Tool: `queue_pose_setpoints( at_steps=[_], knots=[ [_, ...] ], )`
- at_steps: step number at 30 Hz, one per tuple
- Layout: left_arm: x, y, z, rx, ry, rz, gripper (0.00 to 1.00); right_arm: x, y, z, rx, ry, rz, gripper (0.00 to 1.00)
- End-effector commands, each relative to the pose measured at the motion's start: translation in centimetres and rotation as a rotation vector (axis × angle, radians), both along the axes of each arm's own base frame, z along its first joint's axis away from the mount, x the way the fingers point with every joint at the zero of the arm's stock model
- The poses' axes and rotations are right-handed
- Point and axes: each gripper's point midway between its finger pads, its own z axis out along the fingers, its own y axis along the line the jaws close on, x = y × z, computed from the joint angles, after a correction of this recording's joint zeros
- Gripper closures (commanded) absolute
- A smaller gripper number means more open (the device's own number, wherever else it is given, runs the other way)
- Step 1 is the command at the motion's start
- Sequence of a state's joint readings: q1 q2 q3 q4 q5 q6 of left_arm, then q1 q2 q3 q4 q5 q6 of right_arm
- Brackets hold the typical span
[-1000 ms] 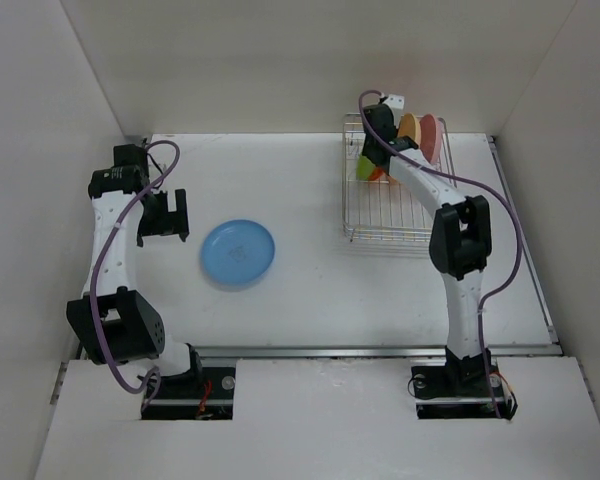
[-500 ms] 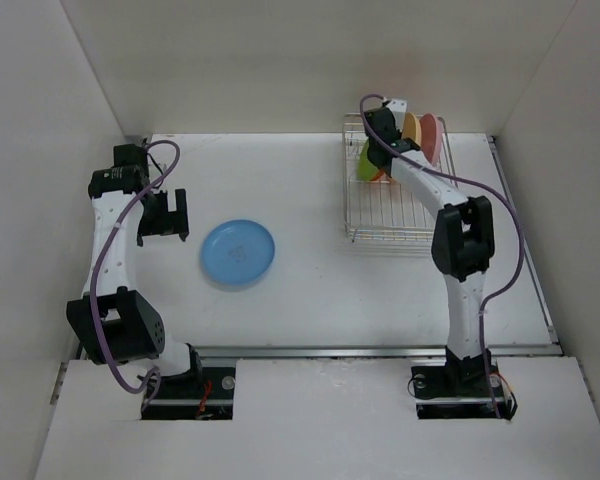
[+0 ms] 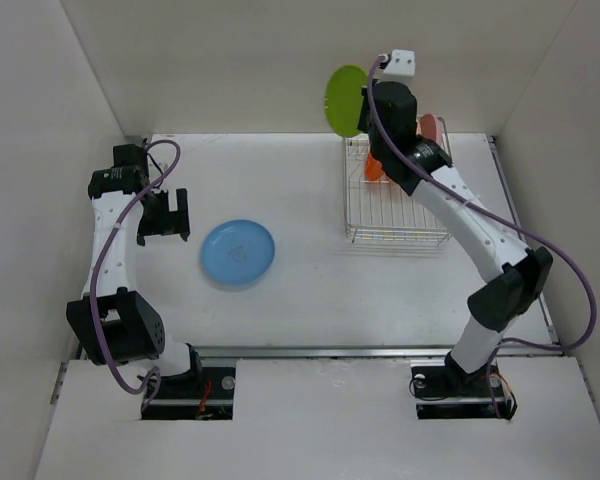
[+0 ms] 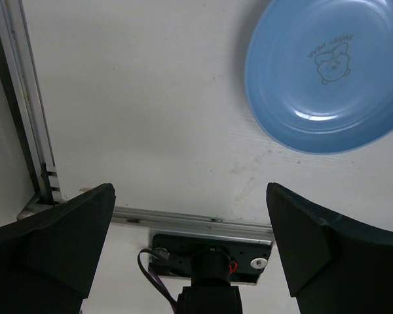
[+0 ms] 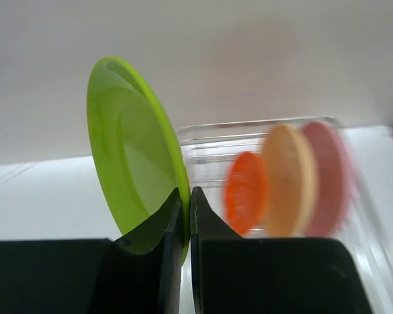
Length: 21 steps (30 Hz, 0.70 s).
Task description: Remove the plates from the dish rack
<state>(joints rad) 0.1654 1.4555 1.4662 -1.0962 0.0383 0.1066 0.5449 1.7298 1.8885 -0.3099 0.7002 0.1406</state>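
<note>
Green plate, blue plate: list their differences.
The green plate is held on edge in the air by the right gripper, fingers shut on its rim; the blue plate lies flat on the table, untouched. The green plate looks smaller than the blue plate. Both are round and out of the rack.

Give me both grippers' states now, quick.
Left gripper: open, holding nothing.
Right gripper: shut on the lime green plate.

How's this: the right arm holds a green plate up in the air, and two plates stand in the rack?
Three plates stand in the rack, not two: the right wrist view shows orange-red, tan and pink ones. The right gripper does hold the green plate up in the air.
</note>
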Motion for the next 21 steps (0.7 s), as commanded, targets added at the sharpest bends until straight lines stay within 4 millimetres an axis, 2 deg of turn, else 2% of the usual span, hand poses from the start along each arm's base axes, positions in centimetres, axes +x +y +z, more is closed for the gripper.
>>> queue_pose_setpoints(
  at_steps=[1,2,4,5,6,7,8,9,10,12,13,16,17,19,20,21],
  knots=[
    [-0.5,-0.5,1.2,-0.017,-0.041,-0.016,0.00,1.7,9.2,-6.8,0.028,0.115,0.384,1.00],
    [-0.5,-0.5,1.2,-0.017,-0.041,-0.016,0.00,2.7,11.2,-9.1,0.049,0.162,0.438,1.00],
    [-0.5,-0.5,1.2,-0.017,-0.041,-0.016,0.00,3.2,14.4,-11.9,0.104,0.230,0.549,1.00],
    [-0.6,-0.5,1.0,-0.019,-0.032,-0.016,0.00,2.9,17.2,-11.1,0.152,0.232,0.684,1.00],
    [-0.8,-0.3,1.2,-0.008,-0.041,-0.013,0.00,3.4,19.1,-14.8,0.169,0.307,0.745,1.00],
    [-0.9,-0.4,1.0,-0.010,-0.032,-0.013,0.00,3.7,19.9,-15.6,0.224,0.339,0.776,1.00],
    [-0.9,-0.4,1.0,-0.010,-0.032,-0.013,0.00,3.0,21.5,-16.3,0.269,0.372,0.854,1.00],
    [-1.1,-0.4,0.6,-0.012,-0.022,-0.013,0.00,3.8,22.0,-17.8,0.303,0.395,0.873,1.00],
    [-1.1,-0.2,0.6,-0.003,-0.020,-0.010,0.00,3.8,22.9,-18.1,0.357,0.399,0.894,1.00],
    [-1.1,-0.2,0.6,-0.003,-0.020,-0.010,0.00,3.9,23.5,-19.3,0.413,0.423,0.930,1.00],
    [-1.1,-0.2,0.4,-0.005,-0.011,-0.010,0.00,4.6,23.3,-20.3,0.455,0.437,0.917,1.00],
    [-0.9,-0.4,0.0,-0.016,-0.004,-0.013,0.00,5.0,23.2,-22.9,0.510,0.499,0.884,1.00],
    [-0.9,-0.4,0.0,-0.016,-0.004,-0.013,0.00,5.2,22.8,-24.7,0.542,0.543,0.859,1.00],
    [-0.9,-0.6,0.0,-0.025,-0.005,-0.017,0.00,5.0,22.8,-26.4,0.560,0.588,0.837,0.92],
    [-0.9,-0.6,0.0,-0.025,-0.005,-0.017,0.00,5.2,22.2,-27.4,0.561,0.614,0.817,0.89],
    [-0.9,-0.6,0.0,-0.025,-0.005,-0.017,0.00,5.0,22.2,-28.4,0.571,0.643,0.802,0.79]
  ],
)
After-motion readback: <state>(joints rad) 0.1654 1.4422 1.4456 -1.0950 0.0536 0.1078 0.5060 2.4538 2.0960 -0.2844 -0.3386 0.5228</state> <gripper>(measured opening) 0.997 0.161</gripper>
